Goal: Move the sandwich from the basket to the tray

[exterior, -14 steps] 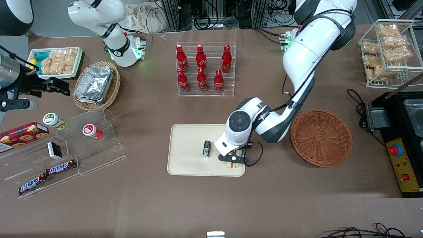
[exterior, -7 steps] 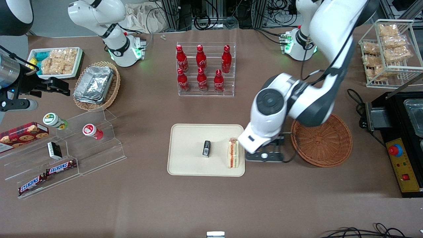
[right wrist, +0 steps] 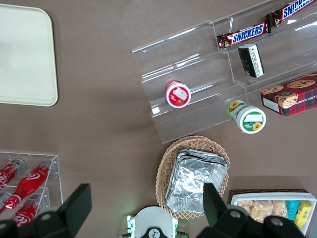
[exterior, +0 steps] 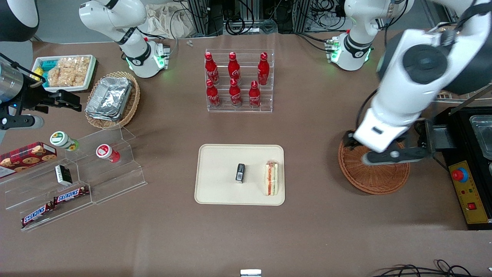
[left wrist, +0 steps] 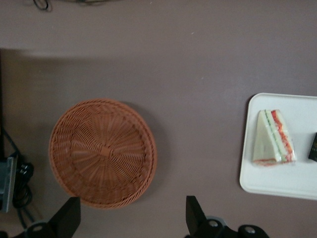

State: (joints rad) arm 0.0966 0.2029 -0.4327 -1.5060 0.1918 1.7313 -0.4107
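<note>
The sandwich point(exterior: 271, 178) point(left wrist: 273, 138), a white-bread wedge with red and green filling, lies on the cream tray point(exterior: 219, 190) point(left wrist: 290, 181) at the tray's end nearest the basket. The reddish-brown wicker basket point(exterior: 374, 181) point(left wrist: 101, 151) has nothing in it. My left gripper point(exterior: 388, 156) point(left wrist: 132, 220) hangs high above the basket, well clear of the sandwich. It is open, the two dark fingers point(left wrist: 194, 213) spread wide with nothing between them.
A small black packet point(exterior: 240, 172) lies mid-tray beside the sandwich. A clear rack of red bottles point(exterior: 238, 80) stands farther from the front camera. A black box with a red button point(exterior: 467, 184) sits beside the basket. Snack shelves point(exterior: 77, 173) lie toward the parked arm's end.
My gripper let go of the sandwich on the tray, rose and swung away sideways to above the basket. The sandwich stays where it was set down.
</note>
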